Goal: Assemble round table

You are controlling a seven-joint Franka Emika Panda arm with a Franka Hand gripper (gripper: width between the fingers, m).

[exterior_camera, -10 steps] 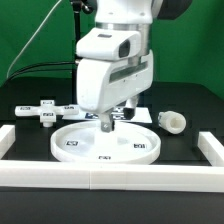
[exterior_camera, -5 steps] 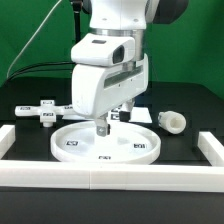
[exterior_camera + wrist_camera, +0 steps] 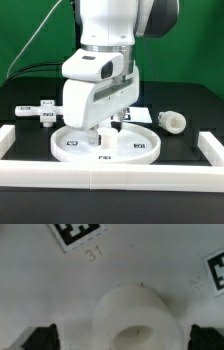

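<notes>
Wrist view: gripper (image 3: 122, 338) spread, apparently straddling hub (image 3: 135, 308) on disc (image 3: 60, 291)

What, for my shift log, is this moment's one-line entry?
pincer: open over disc centre | disc: flat | leg: lying aside | cross-shaped piece: aside

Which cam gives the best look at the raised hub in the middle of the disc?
Wrist view. The raised hub sits large and close, its hole visible, on the disc, between the fingertips of the open gripper. In the exterior view the hub shows too, but small.
</notes>
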